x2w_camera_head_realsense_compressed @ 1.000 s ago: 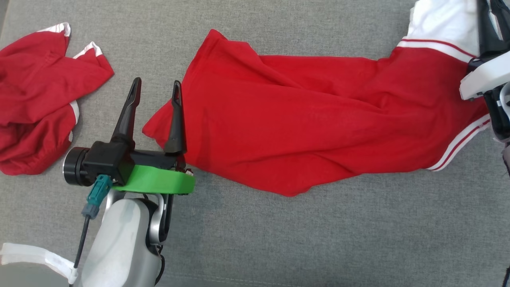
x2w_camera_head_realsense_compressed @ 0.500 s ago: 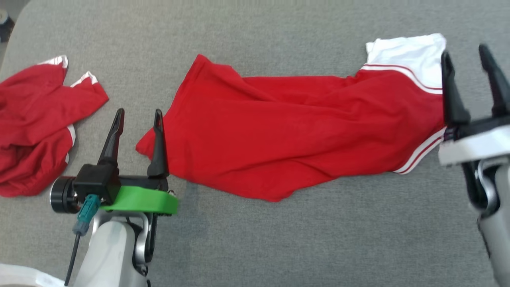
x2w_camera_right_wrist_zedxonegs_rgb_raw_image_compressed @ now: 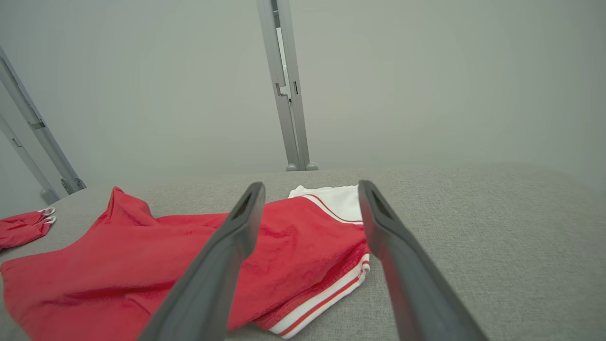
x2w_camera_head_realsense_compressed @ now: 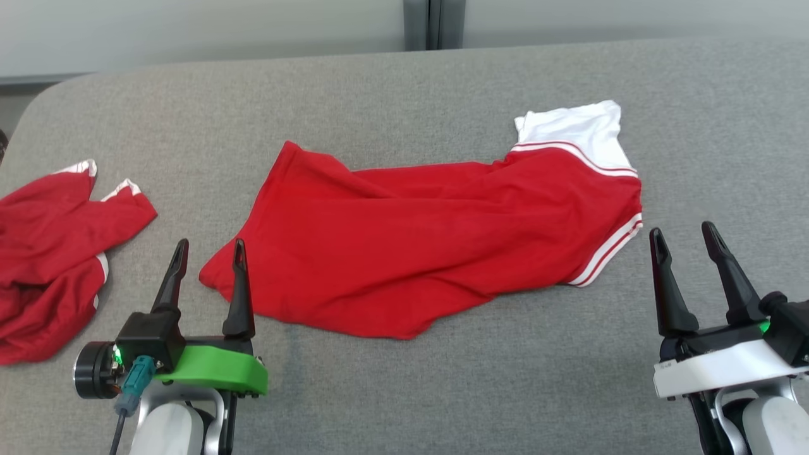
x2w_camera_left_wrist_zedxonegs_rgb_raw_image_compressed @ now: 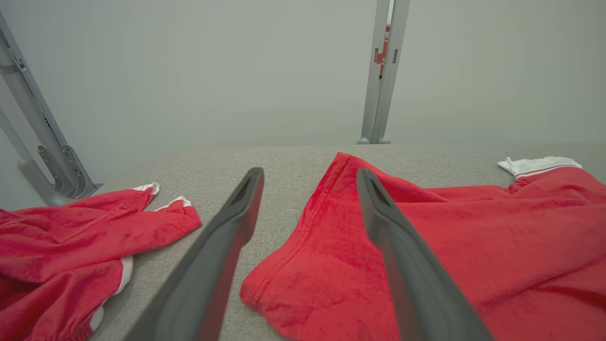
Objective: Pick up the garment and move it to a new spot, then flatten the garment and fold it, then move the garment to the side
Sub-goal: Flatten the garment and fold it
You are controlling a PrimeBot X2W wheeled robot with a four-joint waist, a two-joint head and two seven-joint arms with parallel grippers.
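Grey table [x2w_camera_head_realsense_compressed: 404, 392] holds a rumpled red garment [x2w_camera_head_realsense_compressed: 411, 253], seemingly doubled over, white-trimmed; both jaws gape wide, empty.

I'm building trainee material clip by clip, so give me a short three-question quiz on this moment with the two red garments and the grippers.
1. True or false: the right gripper is gripping the spread red garment.
2. Where does the crumpled red garment lie on the grey surface? A) to the robot's left of the spread one; B) to its right; C) on top of it.
3. What colour is the end panel beyond the stripes at the spread garment's far right corner?
Key: 1 false, its fingers stand open and hold nothing; 2 A; 3 white.
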